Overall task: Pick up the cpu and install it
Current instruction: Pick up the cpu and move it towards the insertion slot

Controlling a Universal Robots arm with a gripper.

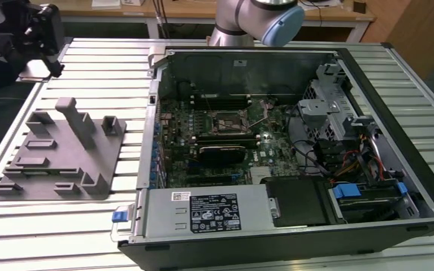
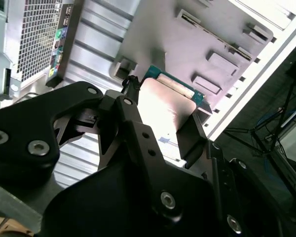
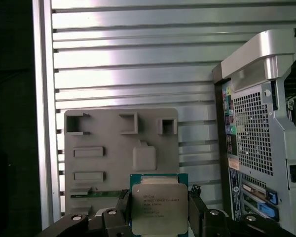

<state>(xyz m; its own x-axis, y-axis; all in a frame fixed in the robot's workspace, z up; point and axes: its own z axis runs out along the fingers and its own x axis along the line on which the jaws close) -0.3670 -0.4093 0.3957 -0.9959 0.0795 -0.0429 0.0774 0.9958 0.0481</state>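
Note:
The cpu (image 3: 159, 207) is a flat square chip with a silvery metal top and a green rim, and it sits between two black fingers (image 3: 196, 210) in the first wrist view. In the second wrist view the cpu (image 2: 164, 101) shows pale and tilted in my gripper (image 2: 163, 116), which is shut on it. In the exterior view my gripper (image 1: 42, 39) hangs at the far upper left, above the table and away from the open computer case (image 1: 156, 79). The black socket frame (image 1: 227, 121) lies in the middle of the motherboard (image 1: 179, 141).
A grey holder block (image 1: 59, 155) with slots and upright posts stands on the slatted table (image 1: 89, 73), to the exterior view's left of the case; the grey holder block (image 3: 121, 148) lies below my gripper. Inside the case sit a power supply (image 1: 202, 212), cables and drive cages (image 1: 338, 113).

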